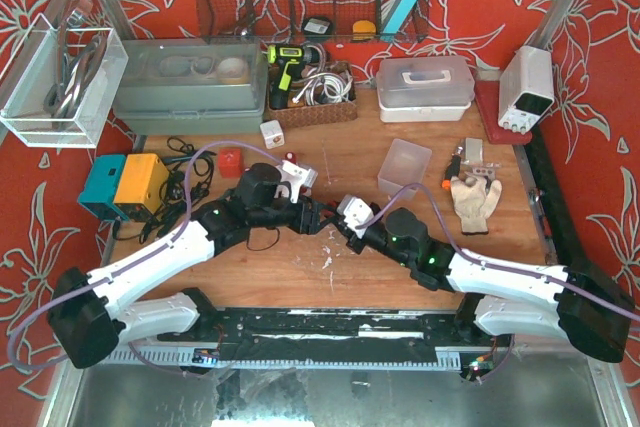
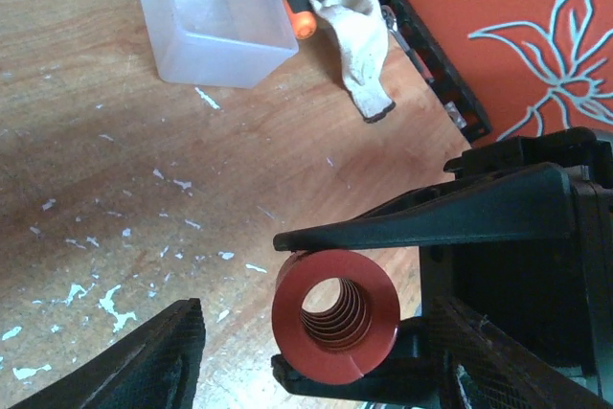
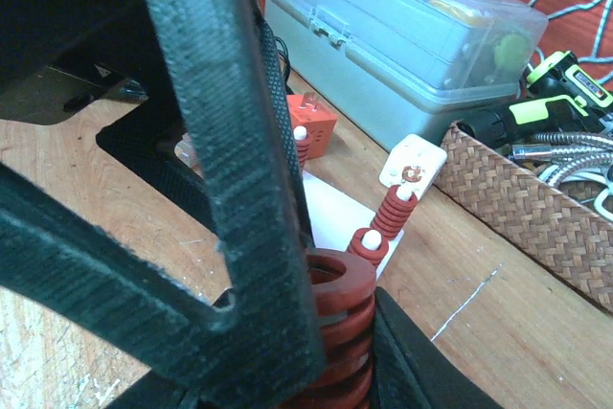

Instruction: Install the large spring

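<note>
The large red spring [image 2: 335, 311] shows end-on in the left wrist view, clamped above and below by the right gripper's smooth black fingers [image 2: 431, 222]. In the right wrist view the spring [image 3: 337, 318] stands between that gripper's textured fingers [image 3: 239, 189], so my right gripper [image 3: 335, 304] is shut on it, at table centre [image 1: 345, 227]. My left gripper [image 2: 316, 313] is open, one finger on each side of the spring and not touching it. Just behind lies a white base plate [image 3: 335, 208] with white-tipped posts that carry small red springs [image 3: 395, 208]; it also shows in the top view [image 1: 300, 175].
A clear plastic tub [image 1: 405, 167] and a work glove [image 1: 473, 202] lie to the right. A wicker basket [image 3: 536, 198] and a grey toolbox [image 3: 402, 35] stand behind the plate, and a small red box [image 3: 311, 112] to its left. Teal and yellow boxes [image 1: 125, 185] with cables sit at the left.
</note>
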